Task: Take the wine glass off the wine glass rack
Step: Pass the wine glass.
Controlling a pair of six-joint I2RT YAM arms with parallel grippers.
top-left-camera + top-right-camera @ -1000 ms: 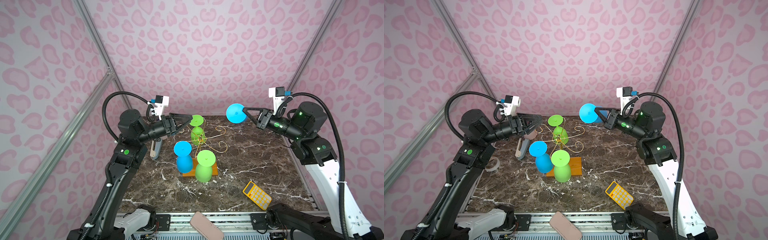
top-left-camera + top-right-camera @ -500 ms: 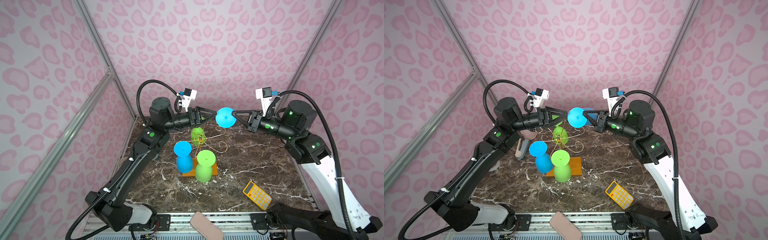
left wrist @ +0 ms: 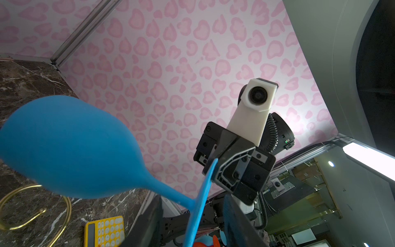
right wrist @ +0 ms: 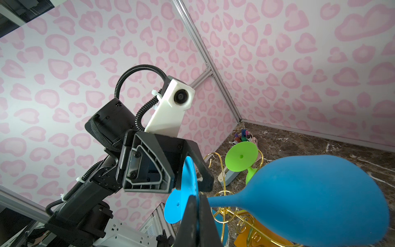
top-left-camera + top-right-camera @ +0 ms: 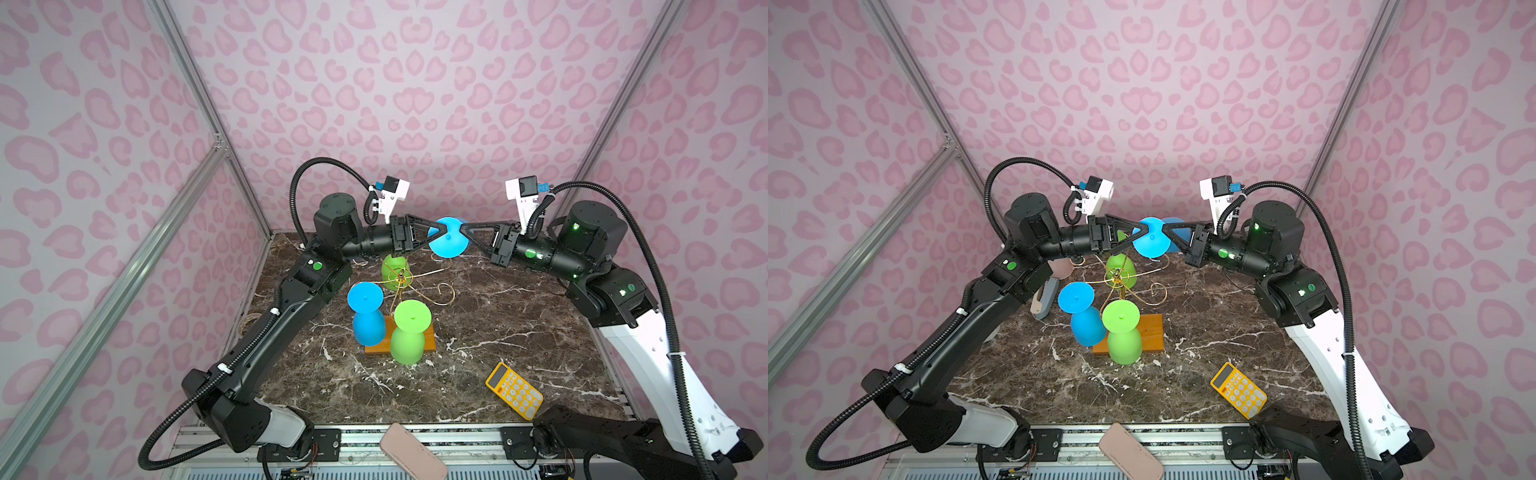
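Observation:
A blue wine glass [image 5: 448, 243] hangs in the air above the back of the table, clear of the wine glass rack [image 5: 401, 279]. My right gripper [image 5: 461, 227] is shut on the rim of its flat foot; the right wrist view shows the pads [image 4: 193, 211] pinching the disc, with the bowl [image 4: 310, 201] sticking out sideways. From the opposite side, my left gripper [image 5: 441, 232] is open, straddling the foot's other edge with a gap on each side in the left wrist view [image 3: 192, 224]. The gold wire rack on its orange base [image 5: 1152, 332] still carries a blue glass [image 5: 365, 316] and two green glasses [image 5: 409, 332].
A yellow calculator [image 5: 514, 395] lies at the front right of the marble table. A pink case [image 5: 411, 453] rests on the front rail. Behind the left arm are a grey-beige tool [image 5: 1044, 297] and a pink cup [image 5: 1061, 268]. A pen cup [image 4: 242, 136] stands in the back corner.
The left arm swung from the left side to the centre and its jaws came around the glass's foot, narrowing. The right arm carried the blue glass leftward to meet it.

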